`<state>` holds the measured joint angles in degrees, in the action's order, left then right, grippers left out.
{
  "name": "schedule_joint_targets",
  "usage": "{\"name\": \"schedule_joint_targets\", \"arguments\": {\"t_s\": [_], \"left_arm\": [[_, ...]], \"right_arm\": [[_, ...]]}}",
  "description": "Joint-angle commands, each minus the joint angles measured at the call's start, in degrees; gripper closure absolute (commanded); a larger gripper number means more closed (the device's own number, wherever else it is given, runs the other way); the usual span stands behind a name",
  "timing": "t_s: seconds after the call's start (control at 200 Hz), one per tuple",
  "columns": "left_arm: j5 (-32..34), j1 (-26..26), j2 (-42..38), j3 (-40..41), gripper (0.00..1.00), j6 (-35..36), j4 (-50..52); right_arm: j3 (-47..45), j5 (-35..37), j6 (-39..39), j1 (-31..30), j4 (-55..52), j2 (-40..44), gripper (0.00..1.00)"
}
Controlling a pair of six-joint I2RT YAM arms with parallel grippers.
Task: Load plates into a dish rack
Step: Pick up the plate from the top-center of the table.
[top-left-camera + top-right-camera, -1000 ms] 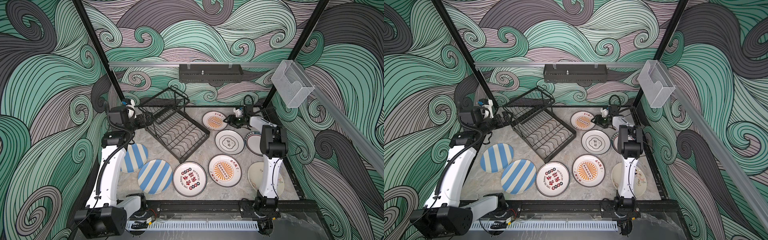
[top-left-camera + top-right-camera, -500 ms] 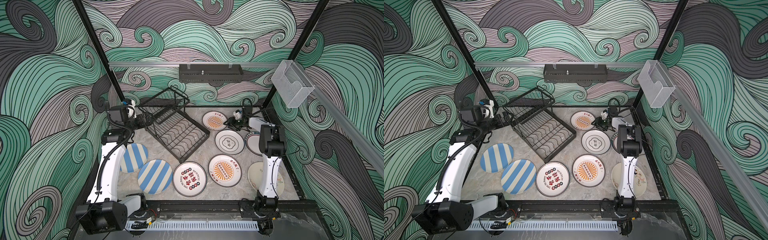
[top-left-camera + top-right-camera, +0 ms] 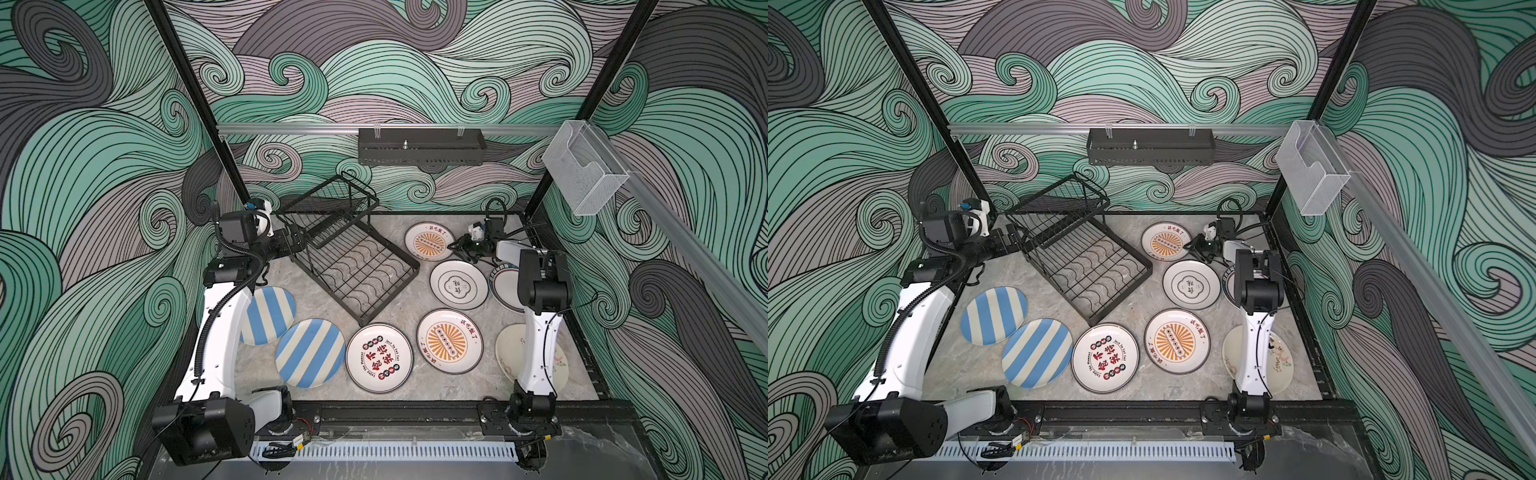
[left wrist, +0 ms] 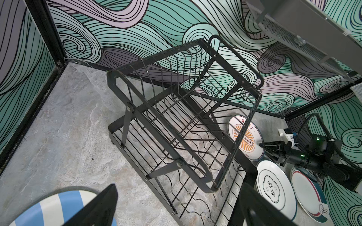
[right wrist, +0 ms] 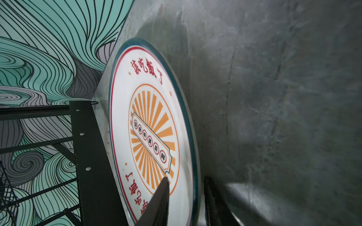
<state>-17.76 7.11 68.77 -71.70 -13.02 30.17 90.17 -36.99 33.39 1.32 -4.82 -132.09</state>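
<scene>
Far left: left gripper [image 3: 296, 241] is hanging just beside the near-left edge of the dish rack [image 3: 390, 295]. Its jaws are standing spread and holding nothing. It is likely waiting there to steady the rack.

- The rack is sitting askew on the table [image 3: 316, 299] at the back left. Both tiers are standing empty, so no loading is done yet.
- In front of it two striped plates are lying flat, one partly under the left arm [image 3: 274, 311] and one nearer the front [image 3: 311, 353]. Their rims are meeting or slightly overlapping.
- Centre front: the character plate [image 3: 379, 358] and the near sunburst plate [image 3: 449, 341] are lying face up, just apart.
- Behind them: the emblem plate [image 3: 458, 285]. At the back is the far sunburst plate [image 3: 430, 242], just beside the rack's far corner.
- Right: right gripper [image 3: 457, 253] is reaching in low at that far plate's rim. In the right wrist view one finger is lying over the face and the other outside the rim. I cannot tell whether they are pinching it. The low sideways reach makes sense, since a flat plate is offering only its edge.
- Under the right arm a red-and-blue-rimmed plate [image 3: 505, 289] and a cream plate with drawings [image 3: 1281, 359] are lying partly hidden.

Count:
- Plates: eight, all lying on the table. Two are striped and two sunburst, with one each of the character, emblem, rimmed and cream plates.
- Rack: one.
- Grippers: two.
- On the rails: one black tray [image 3: 422, 146] at the back and one pale mesh box [image 3: 582, 166] at the right, both out of play.
</scene>
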Motion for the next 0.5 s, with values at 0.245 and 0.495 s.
{"name": "schedule_joint_targets", "arguments": {"t_s": [0.245,0.495], "left_arm": [[0.0,0.6,0.7,-0.5,0.01,1.9,1.3],[0.2,0.6,1.0,-0.6,0.01,2.4,1.2]], "right_arm": [[-3.6,-0.1,6.7,1.0,8.5,-2.4,0.79],[-3.7,0.4,6.9,1.4,9.3,-2.2,0.87]]}}
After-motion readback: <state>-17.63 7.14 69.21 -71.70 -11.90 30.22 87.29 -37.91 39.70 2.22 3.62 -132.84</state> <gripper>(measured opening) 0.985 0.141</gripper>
